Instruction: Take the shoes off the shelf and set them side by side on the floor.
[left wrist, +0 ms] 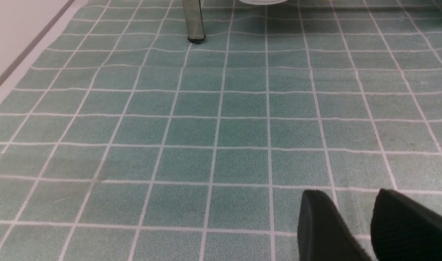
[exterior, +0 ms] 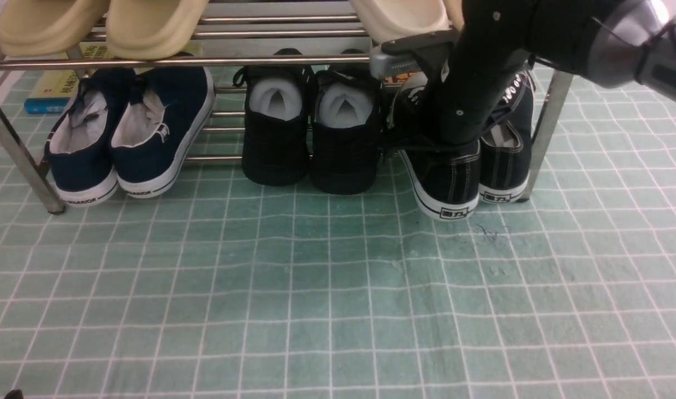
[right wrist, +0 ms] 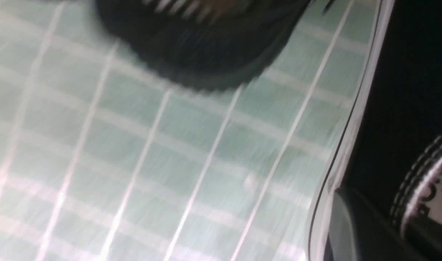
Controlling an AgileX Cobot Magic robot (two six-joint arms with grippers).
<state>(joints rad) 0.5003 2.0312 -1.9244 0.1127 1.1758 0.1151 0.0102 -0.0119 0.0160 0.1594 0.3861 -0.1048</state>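
Reaching in from 2 o'clock across the front view and under the top tier of the shelf (exterior: 177,61), with the right pincer (exterior: 443,138) resting on the black canvas shoes (exterior: 460,172) at the 3 o'clock end of the lower tier. Bears on the collar of the nearer shoe (exterior: 446,188), with the fingertips hidden behind the black arm. Shows in the right wrist view two dark fingers at that shoe's collar, one over the canvas side and one over the insole, next to the white-edged sole and white stitching. Cannot tell whether clamped on the canvas or merely touching it. As for the nearer shoe, lies at 9 o'clock of the other shoe (exterior: 504,166), touching it, with the heel farther out toward 6 o'clock on the pale green floor (exterior: 316,288). As for the other shoe, ends heel-first just beside the shelf's front leg (exterior: 543,133) at 3 o'clock. Shares the lower tier with all-black shoes (exterior: 310,138) stuffed white at the middle and navy slip-ons (exterior: 133,133) at the 9 o'clock end, under beige slippers (exterior: 100,25) on the top tier. Hangs the left pincer (left wrist: 366,224) low over bare floor in the left wrist view, fingers (left wrist: 322,228) parted, with grid showing in the gap and nothing held, well apart from a chrome leg (left wrist: 194,21).
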